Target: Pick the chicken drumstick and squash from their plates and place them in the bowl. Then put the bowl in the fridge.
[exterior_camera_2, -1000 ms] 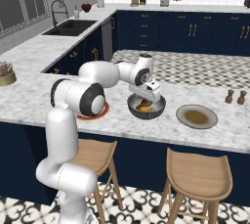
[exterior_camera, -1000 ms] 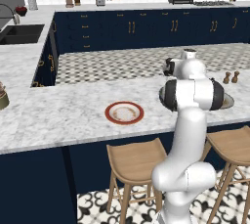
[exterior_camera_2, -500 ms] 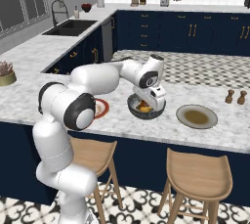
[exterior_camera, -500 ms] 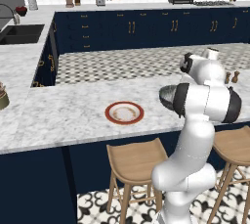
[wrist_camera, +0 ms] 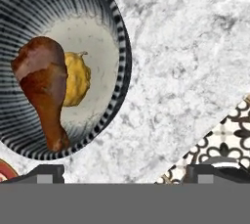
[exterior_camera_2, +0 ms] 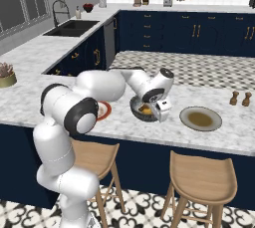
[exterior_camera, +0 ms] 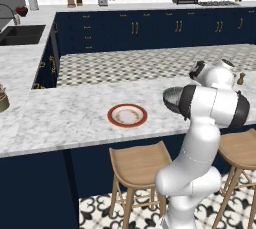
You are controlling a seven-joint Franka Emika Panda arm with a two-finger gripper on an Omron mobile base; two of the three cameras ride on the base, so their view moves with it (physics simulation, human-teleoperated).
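The dark ribbed bowl [wrist_camera: 29,3] stands on the marble counter and holds the reddish-brown chicken drumstick [wrist_camera: 44,81] lying against the yellow squash [wrist_camera: 78,78]. My gripper [wrist_camera: 128,174] is open and empty, its fingertips [wrist_camera: 46,171] spread wide just off the bowl's rim over bare marble. From the right base, the gripper [exterior_camera_2: 162,110] hangs low at the right side of the bowl [exterior_camera_2: 135,104]. The red-rimmed plate [exterior_camera: 127,115] and the grey-beige plate [exterior_camera_2: 200,118] are both bare. The fridge is out of view.
The counter's front edge [wrist_camera: 195,145] runs close to the gripper, with patterned floor beyond it. Salt and pepper shakers [exterior_camera_2: 239,97] stand behind the grey-beige plate. Two wooden stools [exterior_camera_2: 199,172] sit under the counter. A potted plant [exterior_camera_2: 6,75] is far left.
The hand has swung from above the bowl to its right side and dropped lower. The bowl, its food and the plates have stayed put.
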